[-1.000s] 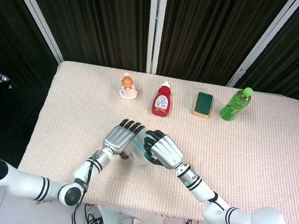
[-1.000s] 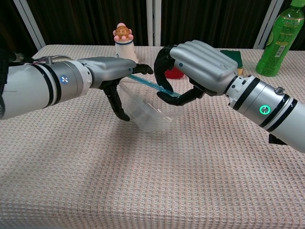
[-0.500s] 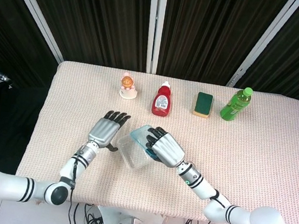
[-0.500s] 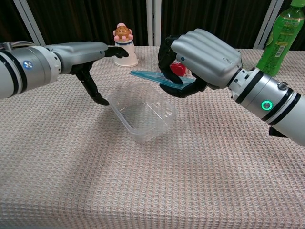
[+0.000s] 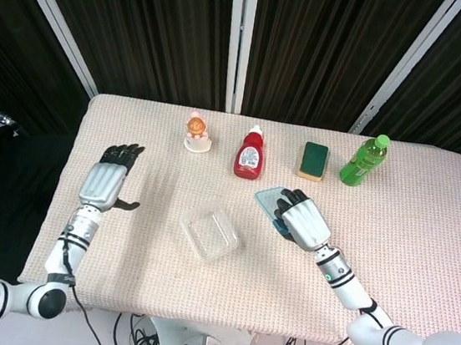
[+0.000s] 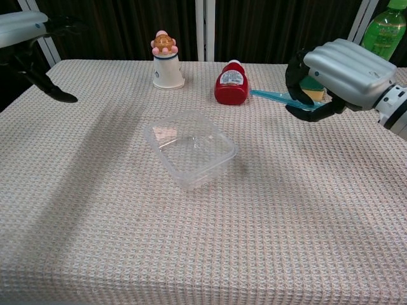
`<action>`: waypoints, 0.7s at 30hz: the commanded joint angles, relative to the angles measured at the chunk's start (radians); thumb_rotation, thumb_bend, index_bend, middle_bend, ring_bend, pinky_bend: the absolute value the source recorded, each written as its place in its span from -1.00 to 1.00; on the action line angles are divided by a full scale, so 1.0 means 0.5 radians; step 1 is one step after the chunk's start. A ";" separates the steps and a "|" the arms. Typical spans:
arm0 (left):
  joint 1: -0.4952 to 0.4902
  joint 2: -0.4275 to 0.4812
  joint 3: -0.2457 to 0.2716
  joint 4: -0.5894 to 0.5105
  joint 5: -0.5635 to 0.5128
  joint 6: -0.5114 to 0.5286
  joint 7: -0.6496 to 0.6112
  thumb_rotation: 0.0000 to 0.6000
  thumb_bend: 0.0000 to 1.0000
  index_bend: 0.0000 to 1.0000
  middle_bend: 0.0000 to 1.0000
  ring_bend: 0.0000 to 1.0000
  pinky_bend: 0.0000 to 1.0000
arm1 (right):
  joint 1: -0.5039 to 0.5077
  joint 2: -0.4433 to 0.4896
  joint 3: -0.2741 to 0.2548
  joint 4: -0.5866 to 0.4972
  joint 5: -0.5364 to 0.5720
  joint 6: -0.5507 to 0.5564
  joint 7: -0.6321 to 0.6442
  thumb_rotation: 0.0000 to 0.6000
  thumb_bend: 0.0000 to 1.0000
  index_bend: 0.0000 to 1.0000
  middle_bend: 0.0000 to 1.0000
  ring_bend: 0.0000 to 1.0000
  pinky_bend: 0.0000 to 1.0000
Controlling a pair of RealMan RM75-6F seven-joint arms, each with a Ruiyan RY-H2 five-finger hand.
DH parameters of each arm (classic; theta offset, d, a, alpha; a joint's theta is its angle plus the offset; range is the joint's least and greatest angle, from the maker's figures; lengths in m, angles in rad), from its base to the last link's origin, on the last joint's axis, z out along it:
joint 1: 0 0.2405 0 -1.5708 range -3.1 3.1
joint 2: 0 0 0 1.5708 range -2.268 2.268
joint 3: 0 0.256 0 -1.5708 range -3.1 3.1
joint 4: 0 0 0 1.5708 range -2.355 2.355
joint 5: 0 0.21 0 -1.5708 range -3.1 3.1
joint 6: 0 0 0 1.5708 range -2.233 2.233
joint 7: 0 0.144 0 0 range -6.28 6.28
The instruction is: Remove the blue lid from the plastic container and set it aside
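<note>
— While the blue lid (image 6: 280, 97) hangs above the worktop (image 5: 390, 243), who has hold of it?
— The right robot hand (image 5: 304, 218) grips it between thumb and fingers, off to the right of the clear plastic container (image 5: 209, 233), near the green sponge (image 5: 313, 161).

— And the container itself?
— Uncovered, resting flat near the middle of the cloth-covered worktop, apart from both hands.

— Where is the left robot hand (image 5: 106, 181)?
— Far out by the left edge, fingers spread, holding nothing.

— What lines the back?
— A small figurine cup (image 5: 198, 131), a red sauce bottle (image 5: 251, 152) lying just behind the container, the sponge, and a green drink bottle (image 5: 364, 159) at the right.
</note>
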 commanded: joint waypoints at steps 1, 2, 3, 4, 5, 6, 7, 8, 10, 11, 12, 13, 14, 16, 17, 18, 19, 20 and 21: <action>0.145 0.068 0.034 0.012 0.105 0.106 -0.138 1.00 -0.95 -1.00 -0.96 -1.00 -0.96 | -0.073 0.183 -0.034 -0.253 0.160 -0.214 -0.038 1.00 -0.40 -0.16 -0.27 -0.67 -0.47; 0.176 0.080 0.038 0.016 0.119 0.122 -0.167 1.00 -0.95 -1.00 -0.96 -1.00 -0.96 | -0.081 0.236 -0.037 -0.337 0.202 -0.274 -0.055 1.00 -0.44 -0.36 -0.35 -0.73 -0.53; 0.215 0.098 0.043 0.020 0.135 0.141 -0.199 1.00 -0.95 -1.00 -0.96 -1.00 -0.96 | -0.087 0.309 -0.039 -0.455 0.255 -0.346 -0.082 1.00 -0.49 -0.63 -0.46 -0.83 -0.62; 0.243 0.111 0.046 0.022 0.148 0.155 -0.223 1.00 -0.96 -1.00 -0.96 -1.00 -0.96 | -0.090 0.365 -0.041 -0.547 0.296 -0.402 -0.094 1.00 -0.56 -0.84 -0.58 -0.92 -0.71; 0.271 0.125 0.049 0.025 0.160 0.169 -0.246 1.00 -0.96 -1.00 -0.96 -1.00 -0.96 | -0.092 0.422 -0.043 -0.644 0.338 -0.457 -0.097 1.00 -0.62 -0.95 -0.66 -0.96 -0.78; 0.306 0.143 0.051 0.029 0.174 0.187 -0.273 1.00 -0.96 -1.00 -0.96 -1.00 -0.96 | -0.092 0.500 -0.047 -0.771 0.384 -0.524 -0.079 1.00 -0.68 -1.00 -0.73 -0.99 -0.85; 0.332 0.158 0.055 0.030 0.186 0.199 -0.289 1.00 -0.96 -1.00 -0.96 -1.00 -0.97 | -0.091 0.561 -0.052 -0.859 0.413 -0.574 -0.057 1.00 -0.72 -1.00 -0.80 -1.00 -0.92; 0.357 0.176 0.059 0.032 0.199 0.210 -0.306 1.00 -0.96 -1.00 -0.96 -1.00 -0.97 | -0.089 0.623 -0.061 -0.940 0.433 -0.620 -0.030 1.00 -0.73 -1.00 -0.83 -1.00 -0.96; 0.413 0.216 0.076 0.048 0.251 0.236 -0.345 1.00 -0.96 -1.00 -0.96 -1.00 -0.97 | -0.091 0.758 -0.084 -1.087 0.449 -0.689 0.034 1.00 -0.75 -1.00 -0.88 -1.00 -1.00; 0.436 0.236 0.090 0.062 0.288 0.242 -0.366 1.00 -0.96 -1.00 -0.96 -1.00 -0.97 | -0.097 0.809 -0.095 -1.133 0.440 -0.696 0.059 1.00 -0.75 -1.00 -0.89 -1.00 -1.00; 0.468 0.263 0.109 0.078 0.324 0.251 -0.386 1.00 -0.96 -1.00 -0.96 -1.00 -0.97 | -0.116 0.867 -0.109 -1.179 0.419 -0.679 0.091 1.00 -0.74 -1.00 -0.89 -1.00 -1.00; 0.492 0.283 0.123 0.089 0.349 0.259 -0.396 1.00 -0.96 -1.00 -0.96 -1.00 -0.98 | -0.140 0.904 -0.117 -1.205 0.402 -0.644 0.114 1.00 -0.73 -1.00 -0.89 -1.00 -1.00; 0.515 0.303 0.140 0.104 0.383 0.266 -0.411 1.00 -0.96 -1.00 -0.96 -1.00 -0.98 | -0.172 0.934 -0.121 -1.225 0.386 -0.591 0.138 1.00 -0.72 -1.00 -0.88 -1.00 -1.00; 0.577 0.333 0.164 0.144 0.431 0.303 -0.437 1.00 -0.96 -0.99 -0.95 -1.00 -0.99 | -0.275 0.974 -0.114 -1.238 0.354 -0.401 0.195 1.00 -0.71 -1.00 -0.80 -1.00 -0.98; 0.604 0.339 0.173 0.162 0.448 0.324 -0.438 1.00 -0.96 -0.98 -0.94 -1.00 -0.99 | -0.330 0.977 -0.104 -1.227 0.345 -0.296 0.212 1.00 -0.71 -1.00 -0.74 -1.00 -0.95; 0.637 0.347 0.189 0.189 0.488 0.349 -0.450 1.00 -0.96 -0.96 -0.93 -1.00 -0.99 | -0.405 0.974 -0.092 -1.200 0.333 -0.152 0.223 1.00 -0.71 -1.00 -0.70 -1.00 -0.92; 0.661 0.355 0.205 0.210 0.525 0.364 -0.467 1.00 -0.96 -0.95 -0.93 -1.00 -0.99 | -0.463 0.969 -0.082 -1.178 0.328 -0.046 0.227 1.00 -0.70 -0.99 -0.64 -1.00 -0.87; 0.685 0.363 0.222 0.229 0.563 0.379 -0.486 1.00 -0.96 -0.93 -0.93 -1.00 -1.00 | -0.521 0.962 -0.072 -1.155 0.327 0.058 0.226 1.00 -0.70 -0.98 -0.61 -1.00 -0.84; 0.718 0.372 0.241 0.248 0.606 0.400 -0.503 1.00 -0.96 -0.92 -0.93 -1.00 -1.00 | -0.594 0.958 -0.067 -1.130 0.327 0.177 0.220 1.00 -0.69 -0.96 -0.58 -1.00 -0.81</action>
